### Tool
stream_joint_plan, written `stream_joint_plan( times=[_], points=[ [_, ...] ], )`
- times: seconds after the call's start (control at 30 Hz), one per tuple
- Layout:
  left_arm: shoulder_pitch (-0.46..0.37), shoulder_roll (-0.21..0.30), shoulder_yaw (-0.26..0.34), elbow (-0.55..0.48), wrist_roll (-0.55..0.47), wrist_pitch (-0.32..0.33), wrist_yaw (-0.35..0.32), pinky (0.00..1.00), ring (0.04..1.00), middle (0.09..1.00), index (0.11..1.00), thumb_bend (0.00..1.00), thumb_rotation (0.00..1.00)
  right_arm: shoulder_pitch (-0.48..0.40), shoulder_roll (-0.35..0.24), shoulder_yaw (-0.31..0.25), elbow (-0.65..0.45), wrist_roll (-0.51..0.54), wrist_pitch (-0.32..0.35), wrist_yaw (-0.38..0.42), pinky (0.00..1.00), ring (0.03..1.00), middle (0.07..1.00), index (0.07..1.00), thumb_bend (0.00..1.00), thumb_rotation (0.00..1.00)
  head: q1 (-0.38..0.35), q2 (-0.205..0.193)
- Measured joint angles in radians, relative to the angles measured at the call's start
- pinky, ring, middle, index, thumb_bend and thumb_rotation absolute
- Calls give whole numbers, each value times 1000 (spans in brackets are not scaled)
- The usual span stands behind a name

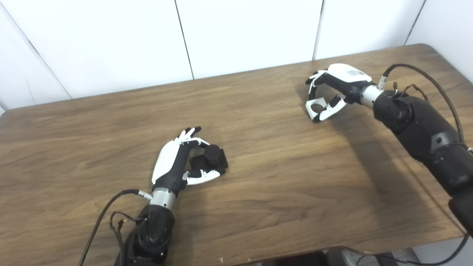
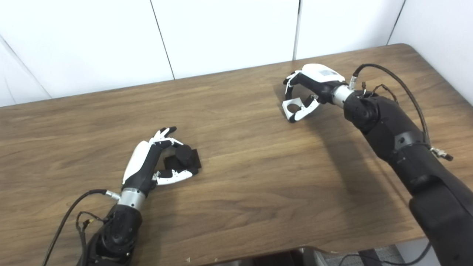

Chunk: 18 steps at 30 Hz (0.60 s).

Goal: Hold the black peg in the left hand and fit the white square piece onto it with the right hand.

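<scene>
Here, counted and placed:
Left hand: fingers and thumb curled about the black peg, which sits on the wooden table just ahead of the palm.
Right hand: pinching the white square piece between fingertips and thumb, low over the table.
Count: one peg, one white piece.
Hard to tell: the peg's base merges with dark fingers; its outline is unclear.
</scene>
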Motion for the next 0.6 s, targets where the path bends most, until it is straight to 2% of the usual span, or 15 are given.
stream_joint_plan(
  times=[0.33,0.6],
  points=[
    [0,0,1,0,0,0,1,1000,1000,946,492,519,84,9,1,-19,4,7,-12,-28,978,920,827,482,522,139,9,-6],
    [-1,-1,2,0,0,1,1,1000,1000,947,492,519,84,14,-2,-43,-61,14,-16,-24,953,924,819,481,523,139,31,-6]
  ],
)
